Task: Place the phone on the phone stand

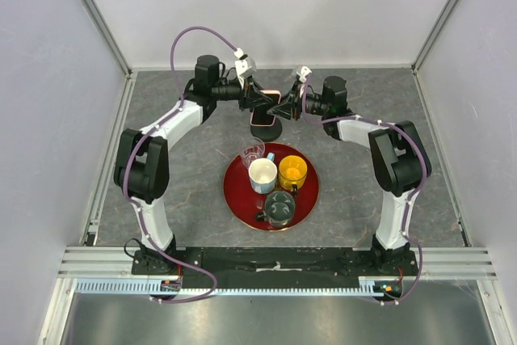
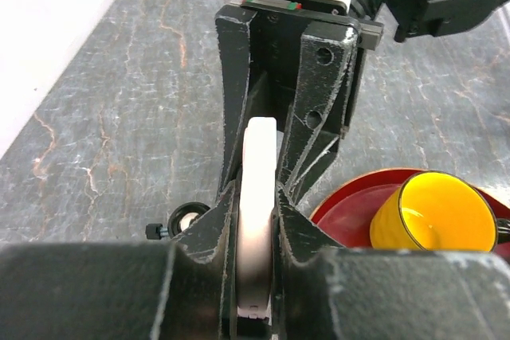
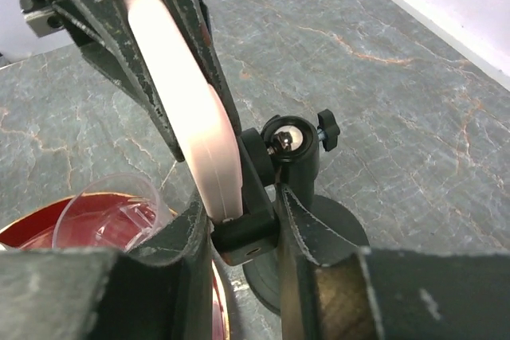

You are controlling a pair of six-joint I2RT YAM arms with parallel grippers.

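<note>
Left wrist view: left gripper [image 2: 275, 61] clamped on the phone [image 2: 256, 220] over the phone stand [image 3: 307, 165] at far centre, right gripper [image 3: 243, 224] pinching its bracket [image 3: 237, 243]; a skewed push could topple the stand.

The left arm [image 1: 174, 123] and right arm [image 1: 393, 212] are built alike: white link shells between bulky black joint housings, rising from black bases [image 1: 149, 258]. A thin purple cable [image 1: 194, 31] runs along each arm. A small white camera block [image 1: 245, 65] sits at each wrist. The left end effector [image 2: 255, 197] and right end effector [image 3: 243, 212] have black, wedge-shaped fingers [image 2: 199, 236] with pale scuffed edges.
</note>
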